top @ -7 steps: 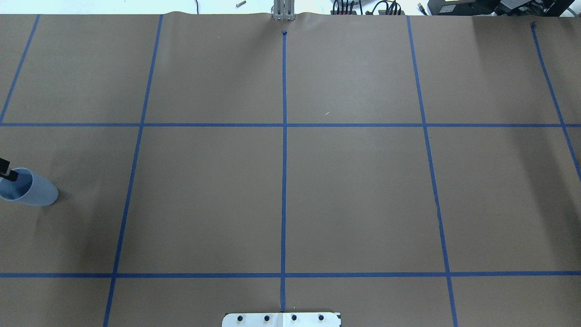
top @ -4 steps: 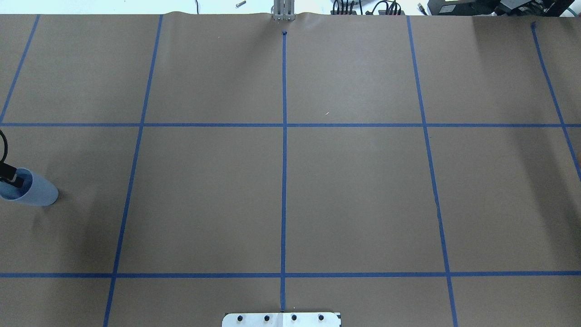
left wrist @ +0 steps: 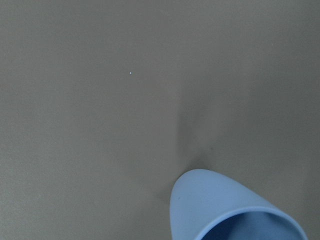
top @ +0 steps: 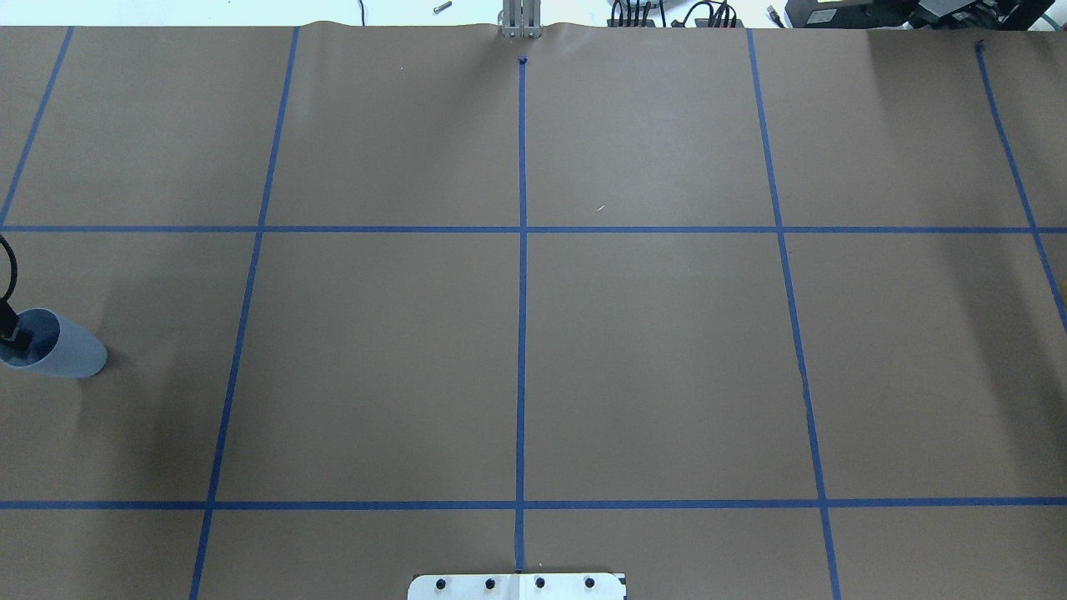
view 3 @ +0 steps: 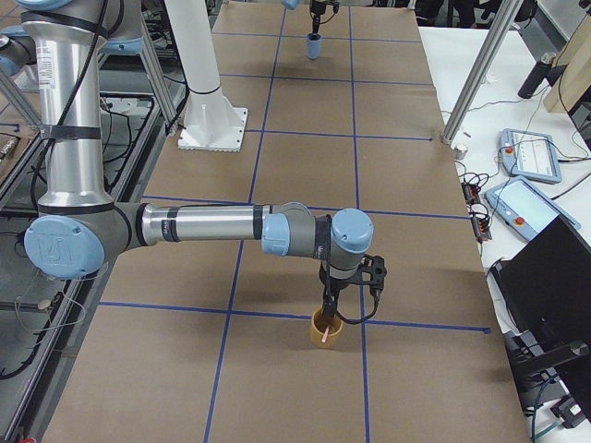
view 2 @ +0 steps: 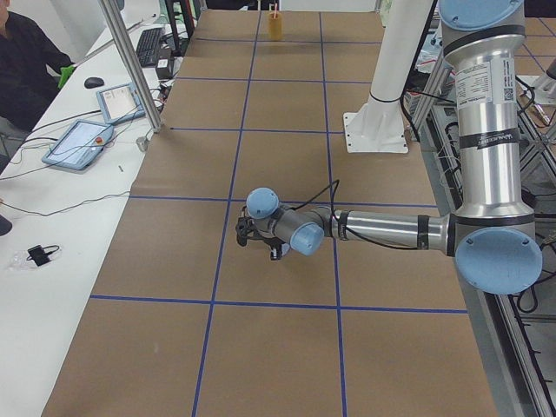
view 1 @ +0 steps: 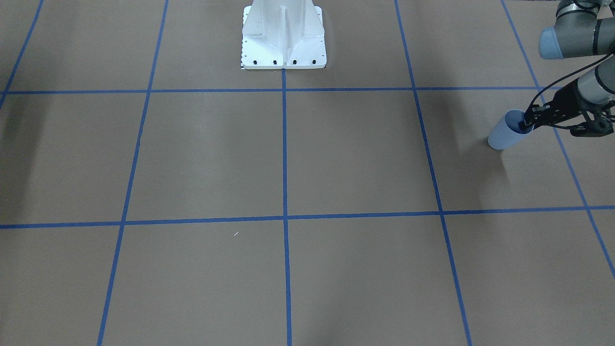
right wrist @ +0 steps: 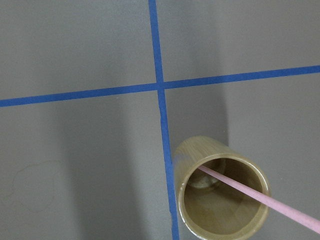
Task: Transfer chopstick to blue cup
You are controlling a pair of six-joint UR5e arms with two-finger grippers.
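Brown paper covers the whole table (top: 650,358), marked into a grid with blue tape (top: 523,333). Over by the left edge, roughly halfway between the robot's side and the operators' side, the blue cup (view 1: 504,136) stands upright. The left gripper (view 1: 524,126) has its tips dipped into the cup's mouth. Honestly I can't tell if its jaws are spread or pinched. Well apart from that, close to the right edge, a tan cup (right wrist: 195,155) sits on a tape line near a crossing. The pink chopstick (right wrist: 250,196) leans inside it, low end on the cup's floor, top end sticking out past the rim. The right gripper (view 3: 327,309) hangs pointing down just above that cup. It's wide open, not gripping the chopstick.
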